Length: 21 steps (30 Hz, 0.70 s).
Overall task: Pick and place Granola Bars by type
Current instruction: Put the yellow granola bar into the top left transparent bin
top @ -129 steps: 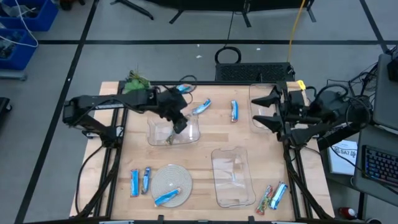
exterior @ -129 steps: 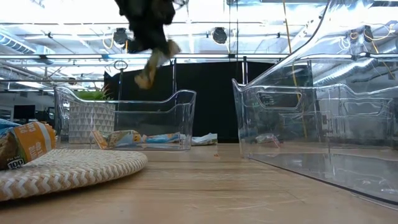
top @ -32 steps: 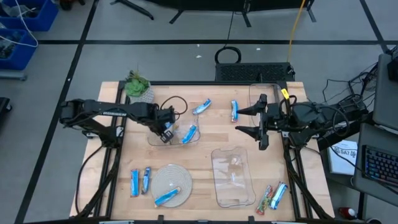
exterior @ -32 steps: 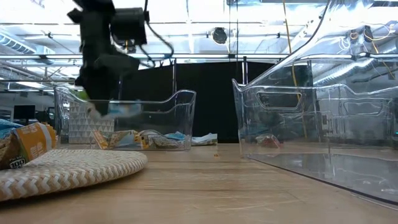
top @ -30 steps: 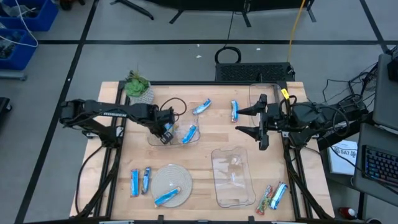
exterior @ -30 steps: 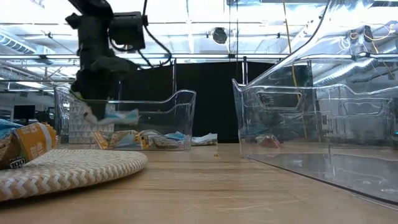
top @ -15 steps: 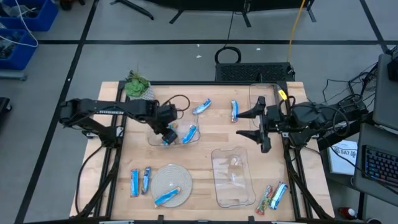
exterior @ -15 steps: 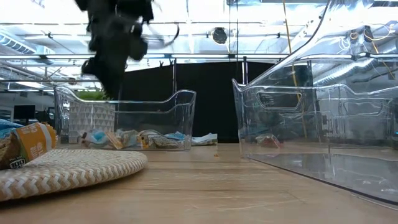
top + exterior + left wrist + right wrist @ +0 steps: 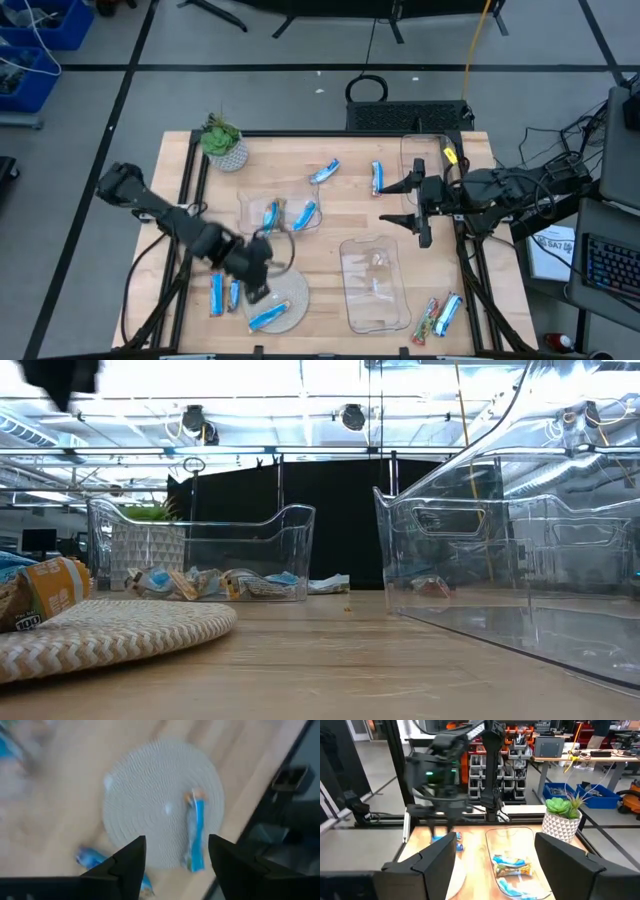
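Left gripper (image 9: 175,857), fingers apart and empty, hovers over the round whitish woven plate (image 9: 135,805) holding a shiny blue wrapped granola bar (image 9: 194,835). I'd line the fingers across its narrow width before dropping. Right gripper (image 9: 418,212) waits with fingers apart near the far clear plastic bin (image 9: 425,160).

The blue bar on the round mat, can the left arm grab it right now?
Probably yes. The left pincer hangs open right above the round mat, and the blue bar lies bare on top, nothing covering it.
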{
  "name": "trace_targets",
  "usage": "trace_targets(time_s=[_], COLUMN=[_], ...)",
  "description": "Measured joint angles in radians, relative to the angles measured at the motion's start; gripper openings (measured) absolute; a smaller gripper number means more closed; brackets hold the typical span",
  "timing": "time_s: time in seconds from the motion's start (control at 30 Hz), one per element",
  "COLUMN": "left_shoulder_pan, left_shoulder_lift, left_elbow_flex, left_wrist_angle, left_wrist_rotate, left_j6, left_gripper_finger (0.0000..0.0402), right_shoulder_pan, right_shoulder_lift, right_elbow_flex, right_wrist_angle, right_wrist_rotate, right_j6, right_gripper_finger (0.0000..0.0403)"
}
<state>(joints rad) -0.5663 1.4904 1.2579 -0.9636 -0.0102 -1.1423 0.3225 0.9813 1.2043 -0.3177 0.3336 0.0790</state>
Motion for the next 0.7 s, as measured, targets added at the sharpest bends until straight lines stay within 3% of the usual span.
trace_targets(time_s=[0.27,0.5,0.6,0.7], left_shoulder_pan=[-0.113,-0.117,-0.117,-0.110], left_shoulder_lift=[0.223,0.327,0.367,0.417], left_elbow_flex=[0.000,0.000,0.001,0.000], left_wrist_angle=[0.090,0.319,0.320,0.304], left_wrist_rotate=[0.080,0.113,0.070,0.096], left_j6=[-0.104,-0.129,-0.147,-0.151], left_gripper_finger=[0.0199,0.0228,0.0240,0.0246], right_shoulder_pan=[0.000,0.000,0.000,0.000], right_shoulder_lift=[0.000,0.000,0.000,0.000], right_elbow_flex=[0.000,0.000,0.000,0.000], right_wrist_angle=[-0.003,-0.002,-0.001,-0.001], right_wrist_rotate=[0.000,0.000,-0.020,-0.068], right_j6=[-0.020,-0.013,-0.013,-0.003], right_gripper_finger=[0.0263,0.0263,0.0263,0.0263])
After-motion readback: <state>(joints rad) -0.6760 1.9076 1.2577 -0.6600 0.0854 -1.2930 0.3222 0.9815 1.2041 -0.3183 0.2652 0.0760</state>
